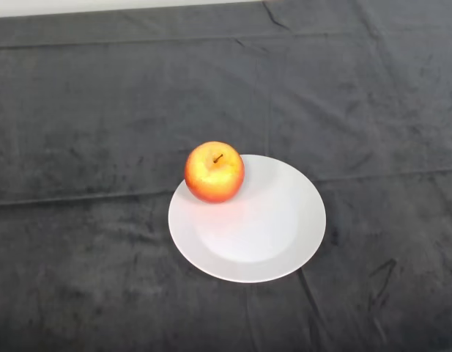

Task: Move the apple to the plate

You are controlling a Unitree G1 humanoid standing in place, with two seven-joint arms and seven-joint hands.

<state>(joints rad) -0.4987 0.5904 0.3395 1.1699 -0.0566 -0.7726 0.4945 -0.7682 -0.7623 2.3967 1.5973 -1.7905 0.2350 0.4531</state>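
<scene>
One apple (214,171) and one plate (273,246) are seen on the counter (86,110), and nothing else is laid out on the dark cloth (372,88). The apple is set upright, stem up, its skin red and orange with a yellow patch round the stem. It is perched on the far left rim of the white plate, touching it, with part of the fruit hanging over the cloth beyond the edge. The hollow middle of the plate is left bare. The cloth is creased in long folds across the counter, and a pale strip is glimpsed along the far edge. No robot hand is caught in the head view, so its state cannot be told, and no place can be given relative to it.
</scene>
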